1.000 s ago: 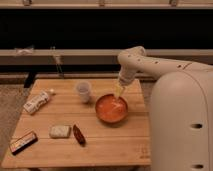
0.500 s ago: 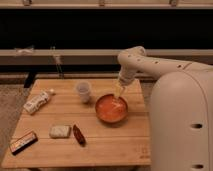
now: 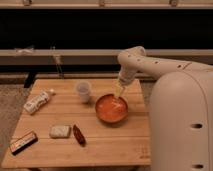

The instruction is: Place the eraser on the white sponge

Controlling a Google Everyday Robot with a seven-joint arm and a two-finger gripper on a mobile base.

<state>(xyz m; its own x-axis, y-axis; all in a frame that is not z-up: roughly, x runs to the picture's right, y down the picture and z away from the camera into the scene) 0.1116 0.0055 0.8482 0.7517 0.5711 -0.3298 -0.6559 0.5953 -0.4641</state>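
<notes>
The eraser point(image 3: 23, 142), a flat black bar with an orange-brown rim, lies at the front left corner of the wooden table point(image 3: 105, 147). A little to its right sits the white sponge point(image 3: 59, 131), an off-white block, apart from the eraser. My gripper point(image 3: 118, 94) hangs far from both, at the back right of the table over the far rim of an orange bowl point(image 3: 111, 109). It is open and holds nothing. The arm reaches in from the white robot body on the right.
A dark red pod-shaped thing point(image 3: 78, 134) lies just right of the sponge. A clear cup point(image 3: 83, 91) stands left of the bowl. A white labelled bottle point(image 3: 38, 101) lies at the left edge. The robot body point(image 3: 182, 120) fills the right side.
</notes>
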